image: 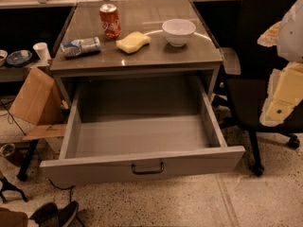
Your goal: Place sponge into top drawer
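Observation:
The pale yellow sponge (133, 42) lies on the cabinet top (142, 58), between a red soda can and a white bowl. The top drawer (142, 162) is pulled wide open below it, with its dark bar handle (147, 168) at the centre of the front panel. Nothing shows inside the drawer. My gripper (277, 63) is at the right edge of the view, to the right of the cabinet and apart from the sponge. Its yellowish fingers (284, 96) stand apart with nothing between them.
An upright red soda can (110, 21), a blue-and-white can lying on its side (80, 46) and a white bowl (178, 31) share the cabinet top. A black office chair (265, 79) stands at the right. Cardboard (35, 96) leans at the left, and a paper cup (41, 51) stands on a side shelf.

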